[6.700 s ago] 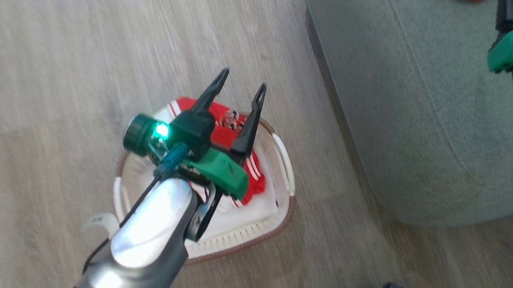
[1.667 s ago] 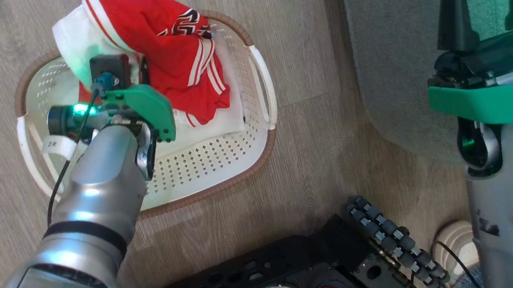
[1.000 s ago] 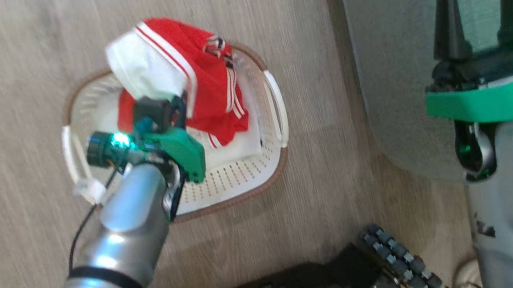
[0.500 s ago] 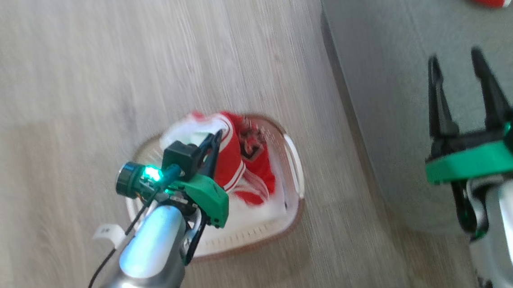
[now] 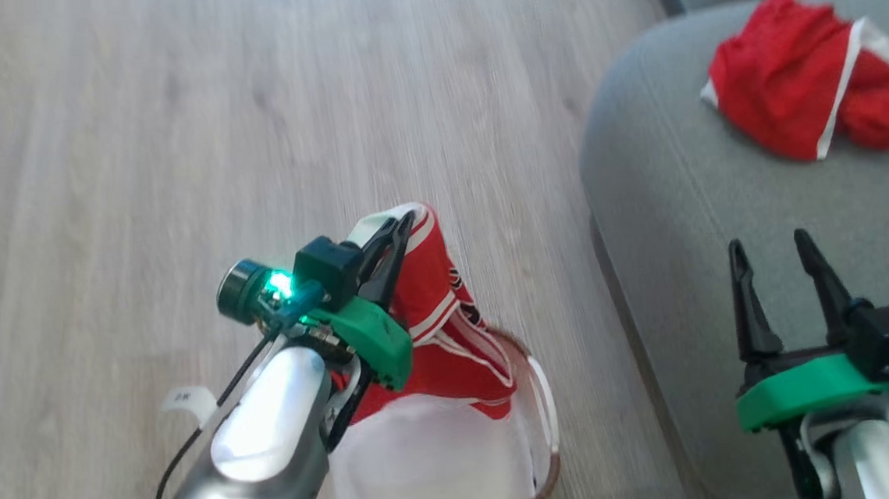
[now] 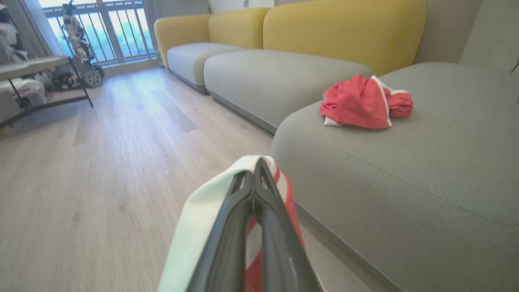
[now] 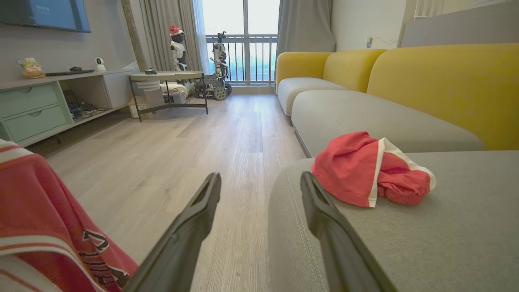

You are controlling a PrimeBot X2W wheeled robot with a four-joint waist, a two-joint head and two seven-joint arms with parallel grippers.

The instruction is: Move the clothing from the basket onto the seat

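Wrist views are taking in yellow sofa backs [image 7: 446, 81] behind the grey seat [image 5: 669, 210]; the head view is showing the white basket [image 5: 543, 403] beside it. One red-and-white garment [image 5: 802, 99] is lying crumpled on the seat, and a striped garment [image 5: 441, 312] is hanging over the basket, pinched in the closed left gripper [image 5: 400, 225], while the right gripper [image 5: 769, 242] is gaping empty.

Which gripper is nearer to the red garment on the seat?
Right. The right gripper hangs over the seat near the garment; the left gripper, by the basket, grips other clothing.
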